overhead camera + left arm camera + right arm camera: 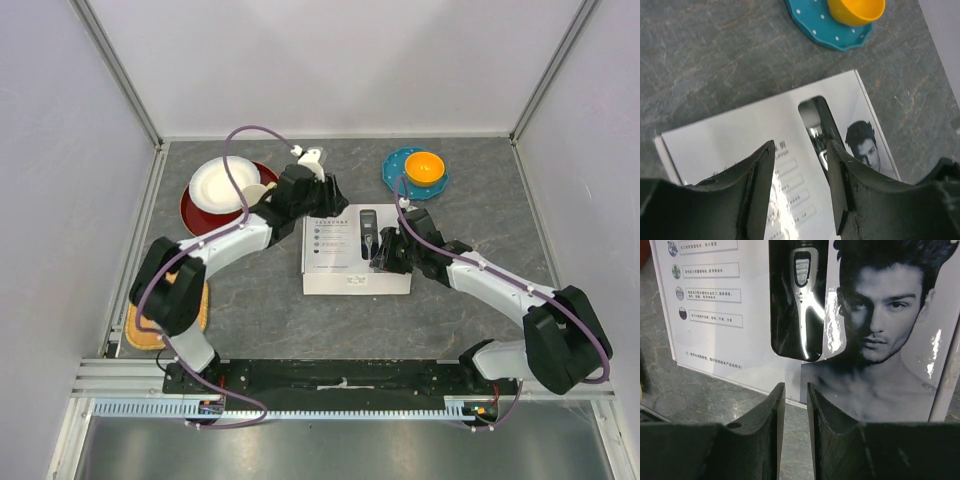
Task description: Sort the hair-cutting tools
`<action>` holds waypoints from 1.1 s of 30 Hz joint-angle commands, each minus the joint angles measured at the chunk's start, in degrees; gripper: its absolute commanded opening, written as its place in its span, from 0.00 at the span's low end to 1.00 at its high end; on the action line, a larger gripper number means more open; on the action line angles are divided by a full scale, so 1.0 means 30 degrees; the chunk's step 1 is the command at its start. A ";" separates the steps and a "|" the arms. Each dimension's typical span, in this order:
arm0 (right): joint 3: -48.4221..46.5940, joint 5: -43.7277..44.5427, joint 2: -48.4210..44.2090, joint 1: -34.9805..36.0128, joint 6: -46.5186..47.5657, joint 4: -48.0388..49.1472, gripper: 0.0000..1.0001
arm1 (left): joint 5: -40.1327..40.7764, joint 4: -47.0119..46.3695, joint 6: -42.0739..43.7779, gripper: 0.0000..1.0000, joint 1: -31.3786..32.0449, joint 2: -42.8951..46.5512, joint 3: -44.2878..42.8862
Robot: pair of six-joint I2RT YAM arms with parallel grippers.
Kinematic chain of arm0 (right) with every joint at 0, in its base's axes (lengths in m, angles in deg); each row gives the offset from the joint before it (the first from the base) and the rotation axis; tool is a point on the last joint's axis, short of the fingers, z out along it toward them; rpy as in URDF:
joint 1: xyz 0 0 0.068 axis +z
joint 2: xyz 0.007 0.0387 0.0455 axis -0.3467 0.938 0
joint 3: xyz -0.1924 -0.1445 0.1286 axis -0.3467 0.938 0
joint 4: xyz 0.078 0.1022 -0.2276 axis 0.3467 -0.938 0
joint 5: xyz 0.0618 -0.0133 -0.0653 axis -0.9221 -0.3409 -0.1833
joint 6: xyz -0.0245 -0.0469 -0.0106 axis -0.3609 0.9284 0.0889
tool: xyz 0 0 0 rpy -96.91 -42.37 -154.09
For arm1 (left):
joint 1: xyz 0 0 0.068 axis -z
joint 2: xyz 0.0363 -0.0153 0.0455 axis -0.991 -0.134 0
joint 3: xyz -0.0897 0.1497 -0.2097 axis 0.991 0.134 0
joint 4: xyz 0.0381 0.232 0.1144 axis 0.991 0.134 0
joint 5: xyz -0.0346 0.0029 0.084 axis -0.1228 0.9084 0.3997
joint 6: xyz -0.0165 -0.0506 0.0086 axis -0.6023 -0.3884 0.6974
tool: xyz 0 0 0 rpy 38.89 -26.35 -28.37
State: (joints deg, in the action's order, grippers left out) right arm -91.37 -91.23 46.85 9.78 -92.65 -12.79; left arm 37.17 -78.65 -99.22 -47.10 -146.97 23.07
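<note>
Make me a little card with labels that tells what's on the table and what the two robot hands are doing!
box: white box, lying flat mid-table, closed
clipper: black-and-silver hair clipper, inside the box, seen through its window
left hand: left hand, open, above the box, holding nothing
right hand: right hand, open only a little, by the box's right edge, holding nothing
dishes: orange bowl on teal plate, far right; white plate on red plate, far left
</note>
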 commanded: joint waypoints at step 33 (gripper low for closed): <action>0.4017 0.2021 0.0121 0.1932 -0.2783 0.5064 0.26 | -0.5495 0.6601 0.1721 0.33 -0.1011 -1.0879 -0.9274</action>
State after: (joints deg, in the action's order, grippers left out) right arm -79.72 -89.39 44.38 15.52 -97.54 -5.97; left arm 24.38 -63.11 -96.31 -50.79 -180.45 -9.65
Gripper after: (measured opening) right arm 0.273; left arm 0.330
